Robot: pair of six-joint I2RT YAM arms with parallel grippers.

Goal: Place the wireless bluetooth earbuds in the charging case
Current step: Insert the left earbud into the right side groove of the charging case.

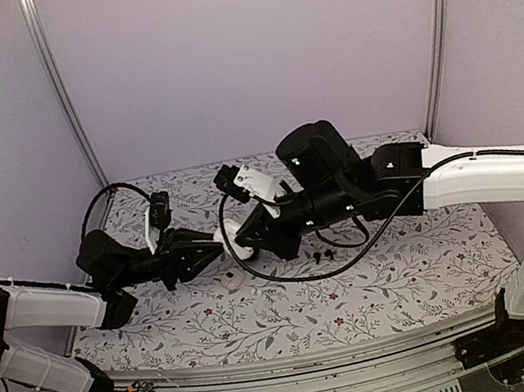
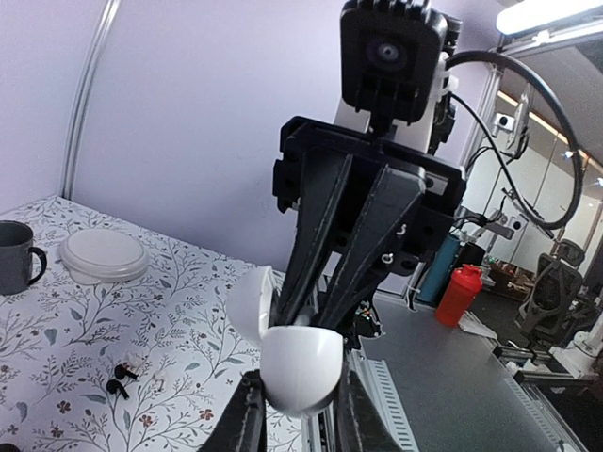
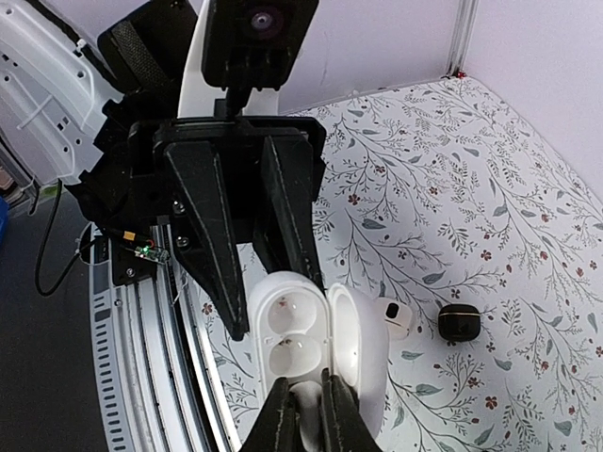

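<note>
Over mid-table: my two arms meet tip to tip, up off the flowered cloth (image 1: 407, 272).
Left gripper (image 2: 300, 395): clamped tight on the charging case (image 3: 287, 325), held in the air, lid (image 3: 358, 344) swung open to one side.
Right gripper (image 2: 306, 315): all but closed, pinching what I take for a white earbud (image 3: 304, 391), mostly hidden by my pads (image 3: 332, 410).
Sockets (image 3: 285, 311): two, both bare, mouth turned toward my right fingertips.
Key relation: the sockets lie straight ahead of the right jaws, the near one just beyond the tips, and the two line up along my approach.
Earbud axis: cannot tell, the pads cover it.
Nearer arm: right, for the seating; left only steadies.
Elsewhere: black pair (image 1: 326, 259) on the cloth, well apart from the case; another white piece (image 3: 396, 315) lies on the cloth below the case.
Risk, my guess: a slight tilt and the bud rides the rim.
</note>
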